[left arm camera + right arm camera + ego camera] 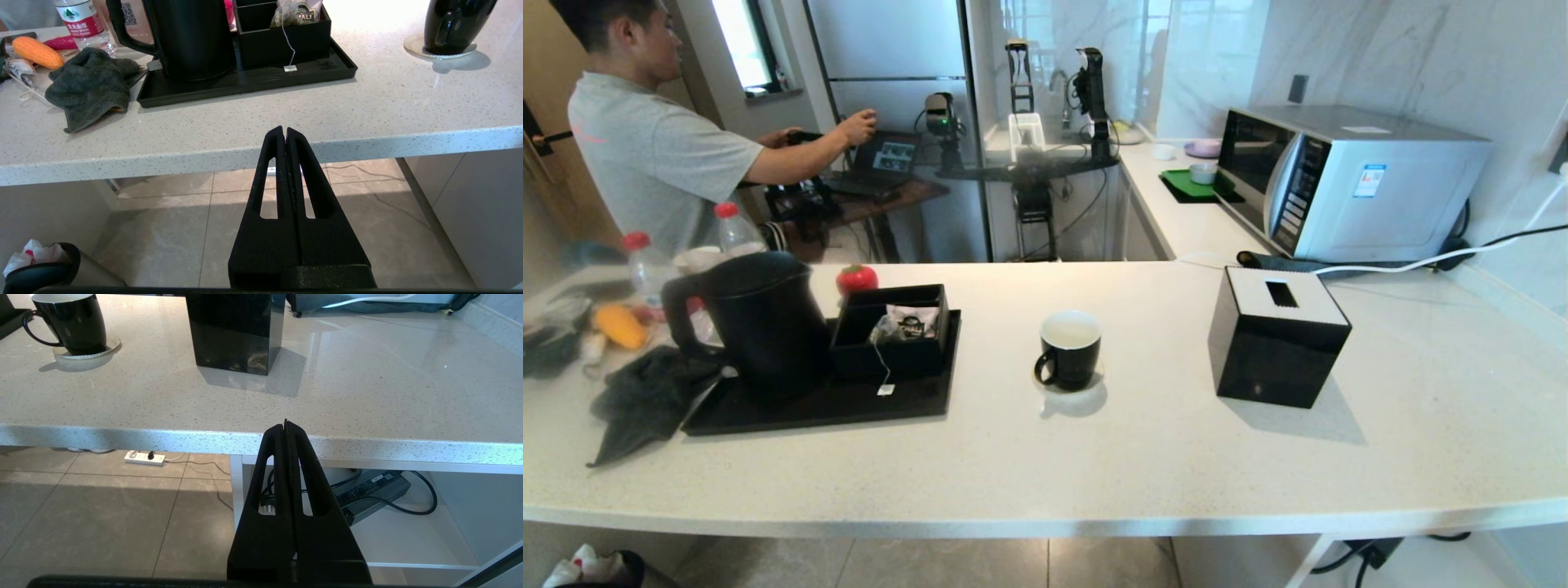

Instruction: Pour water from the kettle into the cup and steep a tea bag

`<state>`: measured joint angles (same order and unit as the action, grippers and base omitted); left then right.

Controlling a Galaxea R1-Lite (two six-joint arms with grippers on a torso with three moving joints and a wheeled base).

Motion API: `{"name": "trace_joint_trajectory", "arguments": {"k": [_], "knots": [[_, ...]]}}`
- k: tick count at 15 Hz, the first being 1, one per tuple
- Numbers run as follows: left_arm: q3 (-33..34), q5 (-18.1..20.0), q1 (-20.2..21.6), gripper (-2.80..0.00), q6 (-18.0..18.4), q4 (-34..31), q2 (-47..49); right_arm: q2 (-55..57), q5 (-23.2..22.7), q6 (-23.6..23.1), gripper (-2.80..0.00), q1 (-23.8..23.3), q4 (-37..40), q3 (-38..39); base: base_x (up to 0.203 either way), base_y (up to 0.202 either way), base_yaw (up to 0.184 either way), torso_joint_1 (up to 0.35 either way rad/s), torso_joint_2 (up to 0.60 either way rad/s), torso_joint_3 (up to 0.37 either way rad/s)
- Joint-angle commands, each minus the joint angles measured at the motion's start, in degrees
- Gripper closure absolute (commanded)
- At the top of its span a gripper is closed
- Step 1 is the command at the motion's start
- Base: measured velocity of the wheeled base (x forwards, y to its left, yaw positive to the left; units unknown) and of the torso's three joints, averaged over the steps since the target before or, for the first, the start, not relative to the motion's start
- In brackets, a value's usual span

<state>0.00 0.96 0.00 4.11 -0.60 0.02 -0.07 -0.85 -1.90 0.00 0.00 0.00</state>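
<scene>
Black and matte, the kettle (760, 318) is kept on a tray (849, 404) at ten o'clock from the cup (1070, 349), its handle turned outward for an easy grasp. The tea bag (886, 328) is lodged in a caddy (894, 331), string draped over the front wall. The left gripper (284, 131) and right gripper (286, 425) are parked higher than the counter (1045, 465) top, pressed closed, holding nothing.

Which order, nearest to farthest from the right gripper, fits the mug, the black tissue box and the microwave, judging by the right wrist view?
From the right gripper, shut higher than the counter edge:
1. Black tissue box, just ahead on the counter.
2. Mug, off toward the tray side.
3. Microwave, far back by the wall.
</scene>
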Motion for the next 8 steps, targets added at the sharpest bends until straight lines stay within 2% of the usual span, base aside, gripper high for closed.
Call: {"name": "trace_joint_trajectory", "arguments": {"k": [1, 8], "knots": [[0.0, 0.0, 0.0, 0.00, -0.1, 0.0, 0.0, 0.1, 0.0, 0.0, 0.00, 0.0, 0.0, 0.0, 0.000, 0.000, 0.000, 0.000, 0.00, 0.000], [0.0, -0.2, 0.0, 0.00, -0.6, 0.0, 0.0, 0.1, 0.0, 0.0, 0.00, 0.0, 0.0, 0.0, 0.000, 0.000, 0.000, 0.000, 0.00, 0.000]]}}
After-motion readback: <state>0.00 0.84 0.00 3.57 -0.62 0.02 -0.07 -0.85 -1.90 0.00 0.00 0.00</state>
